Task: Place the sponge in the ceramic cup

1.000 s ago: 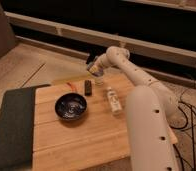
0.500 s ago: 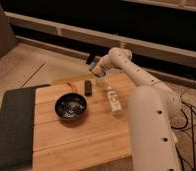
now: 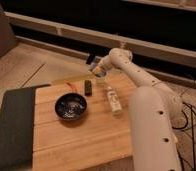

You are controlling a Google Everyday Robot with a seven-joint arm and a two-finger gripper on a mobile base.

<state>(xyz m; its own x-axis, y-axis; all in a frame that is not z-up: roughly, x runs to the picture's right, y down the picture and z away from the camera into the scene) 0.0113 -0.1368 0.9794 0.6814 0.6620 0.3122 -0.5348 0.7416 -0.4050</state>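
Note:
My gripper (image 3: 94, 66) hangs at the far edge of the wooden table (image 3: 81, 145), at the end of the white arm (image 3: 141, 85) that reaches in from the right. A small blue-grey piece, the sponge (image 3: 93, 65), shows at its tip, and the gripper is part open. The ceramic cup (image 3: 100, 78), small and pale, stands just below and slightly right of the gripper. The sponge is above the cup's rim, not inside it.
A small black block (image 3: 88, 88) lies left of the cup. A white tube (image 3: 112, 101) lies in front of the cup. The wide dark bowl (image 3: 71, 106) sits mid-table. A dark grey mat (image 3: 11, 127) covers the table's left side.
The gripper and the sponge stay over the cup, with almost no shift. Nothing on the table has moved.

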